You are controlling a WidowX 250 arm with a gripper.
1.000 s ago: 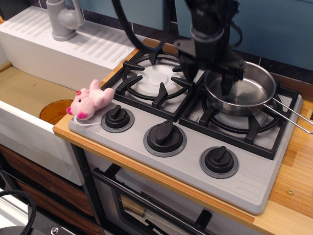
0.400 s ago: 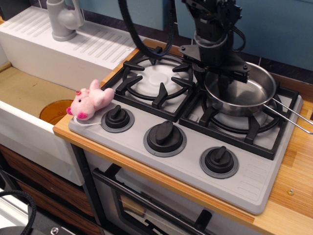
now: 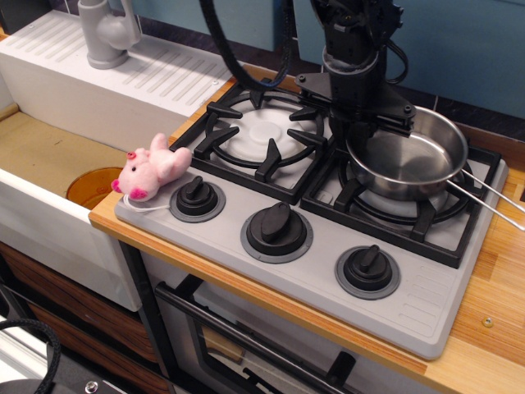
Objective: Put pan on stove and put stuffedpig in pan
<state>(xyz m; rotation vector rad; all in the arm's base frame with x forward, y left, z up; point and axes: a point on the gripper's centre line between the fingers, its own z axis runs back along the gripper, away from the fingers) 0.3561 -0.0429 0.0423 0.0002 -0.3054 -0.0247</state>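
The shiny steel pan (image 3: 410,160) sits on the right grate of the grey stove (image 3: 320,267), its wire handle (image 3: 488,197) pointing right over the stove's edge. My gripper (image 3: 359,141) comes down from above at the pan's left rim, with its fingers drawn together on that rim. The pink stuffedpig (image 3: 152,168) lies on the stove's front left corner beside the left knob (image 3: 198,197), well left of the gripper. The pan is empty.
The left grate (image 3: 258,131) is bare. A white sink (image 3: 49,156) with a grey faucet (image 3: 107,33) and an orange disc (image 3: 92,185) lies to the left. A wooden counter (image 3: 492,304) borders the stove on the right. Oven door below.
The gripper's fingers, spread across the pan's left rim a second ago, have closed together on it. The pan and its handle have shifted slightly right. The pig has not moved.
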